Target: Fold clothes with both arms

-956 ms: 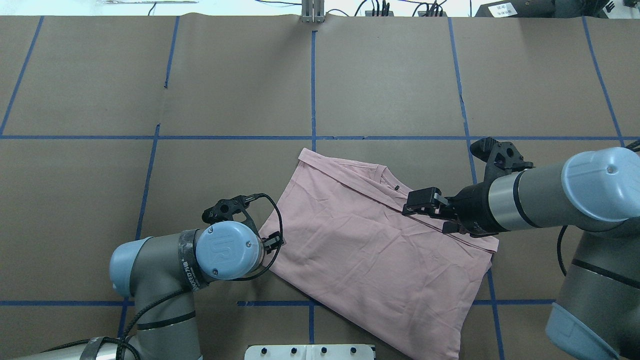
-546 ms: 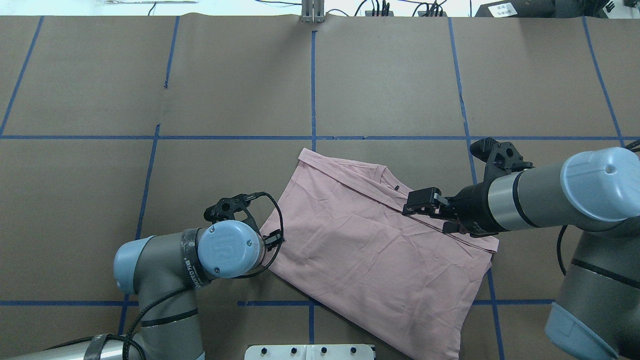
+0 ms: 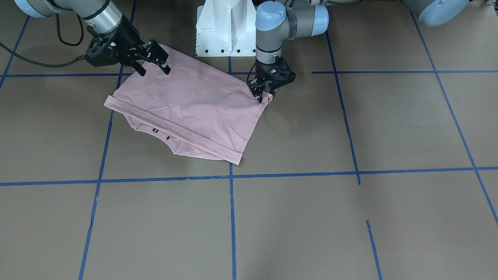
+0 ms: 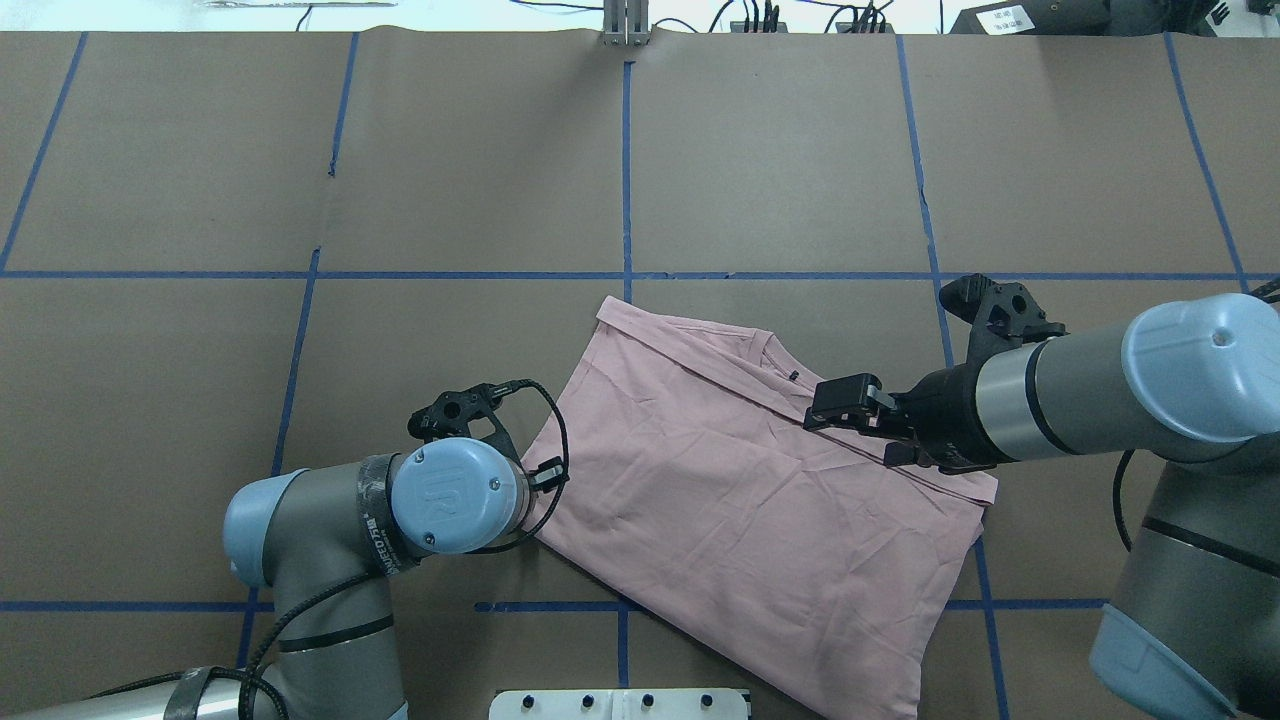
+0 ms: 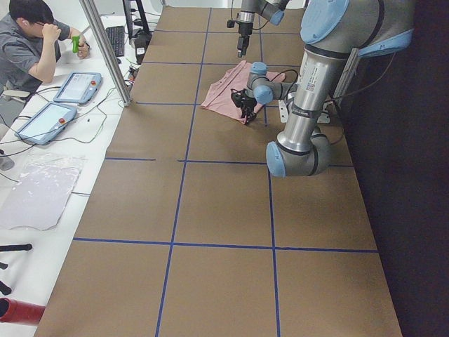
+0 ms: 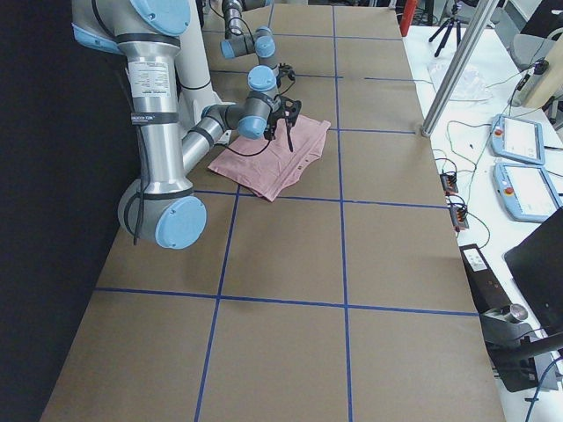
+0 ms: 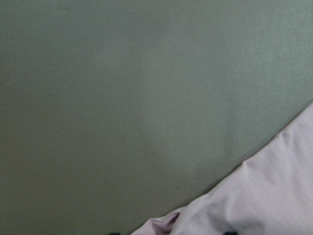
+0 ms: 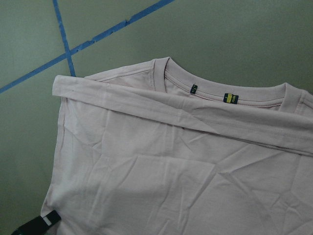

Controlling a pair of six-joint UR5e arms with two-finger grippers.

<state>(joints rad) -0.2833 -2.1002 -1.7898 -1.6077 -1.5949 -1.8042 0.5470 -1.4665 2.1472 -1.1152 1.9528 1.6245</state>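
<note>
The pale pink T-shirt lies folded in half on the brown table, plain back up, its collar and small tags peeking out at the far edge. It also shows in the overhead view. My left gripper points straight down at the shirt's near-left corner and is closing on the bunched fabric there; the wrist view shows that puckered corner. My right gripper is open and empty, hovering well above the shirt's right part. The dog print is hidden.
The white pedestal base stands just behind the shirt's near edge. Blue tape lines divide the brown table. An operator sits beyond the far side, with tablets and cables beside him.
My left arm has shifted only slightly at the shirt's corner. The right arm and the shirt have not visibly moved.
</note>
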